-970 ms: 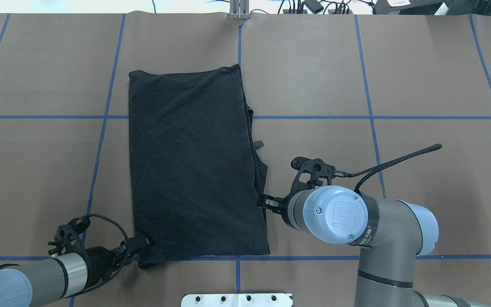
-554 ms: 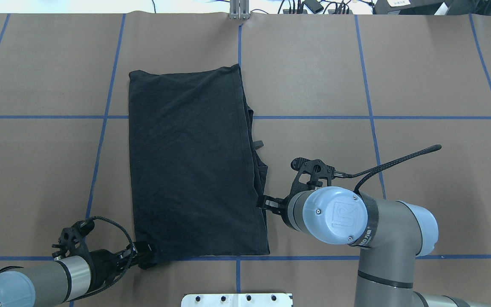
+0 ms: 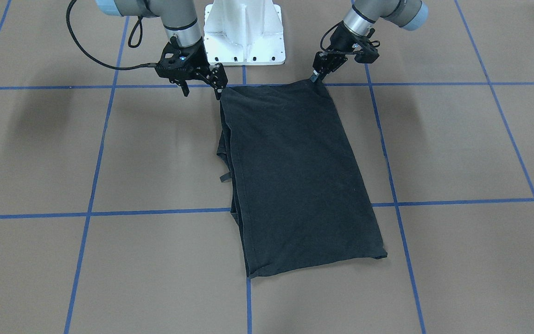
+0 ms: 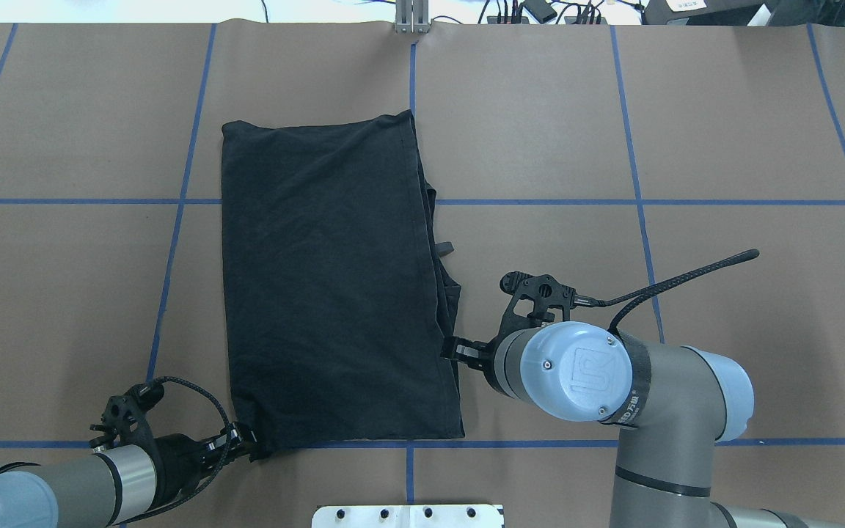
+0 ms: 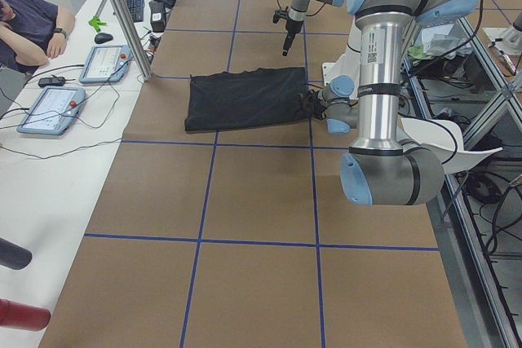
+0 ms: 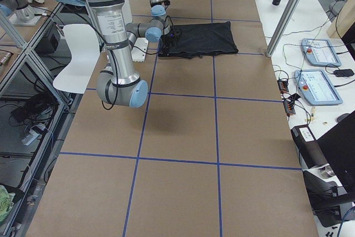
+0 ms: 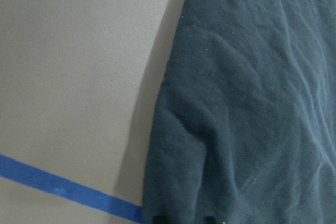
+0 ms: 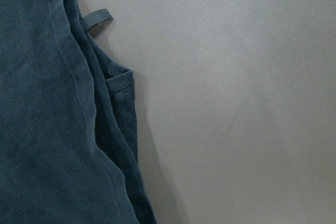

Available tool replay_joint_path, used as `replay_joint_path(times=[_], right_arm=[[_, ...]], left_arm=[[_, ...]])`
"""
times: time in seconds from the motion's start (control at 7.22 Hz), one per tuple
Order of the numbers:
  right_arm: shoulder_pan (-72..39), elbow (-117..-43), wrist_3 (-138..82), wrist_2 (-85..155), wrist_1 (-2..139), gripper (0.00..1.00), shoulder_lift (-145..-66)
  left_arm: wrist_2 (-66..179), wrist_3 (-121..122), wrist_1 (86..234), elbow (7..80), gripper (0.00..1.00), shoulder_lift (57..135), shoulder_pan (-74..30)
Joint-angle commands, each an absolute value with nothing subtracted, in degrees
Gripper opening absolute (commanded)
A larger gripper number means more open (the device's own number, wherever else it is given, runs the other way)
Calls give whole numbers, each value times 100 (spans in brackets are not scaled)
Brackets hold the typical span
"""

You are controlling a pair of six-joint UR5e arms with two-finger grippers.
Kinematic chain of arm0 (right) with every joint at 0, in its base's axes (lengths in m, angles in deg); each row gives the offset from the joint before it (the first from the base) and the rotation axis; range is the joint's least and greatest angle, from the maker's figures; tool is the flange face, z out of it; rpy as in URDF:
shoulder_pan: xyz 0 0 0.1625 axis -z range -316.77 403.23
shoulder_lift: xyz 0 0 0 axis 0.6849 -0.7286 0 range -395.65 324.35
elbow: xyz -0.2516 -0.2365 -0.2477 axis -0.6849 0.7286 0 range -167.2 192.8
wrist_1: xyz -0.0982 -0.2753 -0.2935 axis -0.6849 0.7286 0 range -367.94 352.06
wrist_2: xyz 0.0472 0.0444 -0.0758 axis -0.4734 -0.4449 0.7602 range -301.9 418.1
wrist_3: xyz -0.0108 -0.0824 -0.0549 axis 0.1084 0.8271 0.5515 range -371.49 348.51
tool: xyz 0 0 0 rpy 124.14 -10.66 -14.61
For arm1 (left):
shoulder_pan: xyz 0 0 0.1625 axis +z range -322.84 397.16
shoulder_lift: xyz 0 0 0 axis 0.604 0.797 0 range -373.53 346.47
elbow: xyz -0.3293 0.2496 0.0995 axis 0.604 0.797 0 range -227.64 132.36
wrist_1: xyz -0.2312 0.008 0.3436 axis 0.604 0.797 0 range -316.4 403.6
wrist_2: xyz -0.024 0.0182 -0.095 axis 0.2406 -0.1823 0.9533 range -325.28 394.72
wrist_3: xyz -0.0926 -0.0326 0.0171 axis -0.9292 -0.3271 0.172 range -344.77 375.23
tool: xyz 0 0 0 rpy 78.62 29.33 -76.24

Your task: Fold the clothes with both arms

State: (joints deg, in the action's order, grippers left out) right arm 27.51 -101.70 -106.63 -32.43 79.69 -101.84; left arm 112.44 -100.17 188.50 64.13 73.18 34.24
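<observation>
The black T-shirt lies folded lengthwise into a long rectangle on the brown table, print hidden; it also shows in the front view. My left gripper is low at the shirt's near left corner and closing on it; in the front view the corner peaks up to its fingers. The left wrist view shows cloth right at the fingertips. My right gripper hovers open above the shirt's right edge near the near right corner. The right wrist view shows that layered edge and a small loop tag.
The white pedestal base stands just behind the shirt's near edge. Blue tape lines cross the brown table. An operator sits at a side desk with teach pendants. A metal post stands at the far edge.
My left gripper has shifted slightly and begun closing at the shirt's near left corner, and the bunched corner has tightened. The right arm has not moved.
</observation>
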Motion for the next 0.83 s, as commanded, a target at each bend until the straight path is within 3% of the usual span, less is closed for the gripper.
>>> replay_joint_path(times=[0.0, 0.69], right_arm=[[2811, -10128, -10659, -3243, 7960, 100, -10166], [2908, -8969, -10923, -2584, 6721, 99, -9789]], left_arm=[[11251, -10008, 18853, 6416, 0, 7295, 3426], [11260, -9982, 18853, 6460, 0, 7286, 3426]])
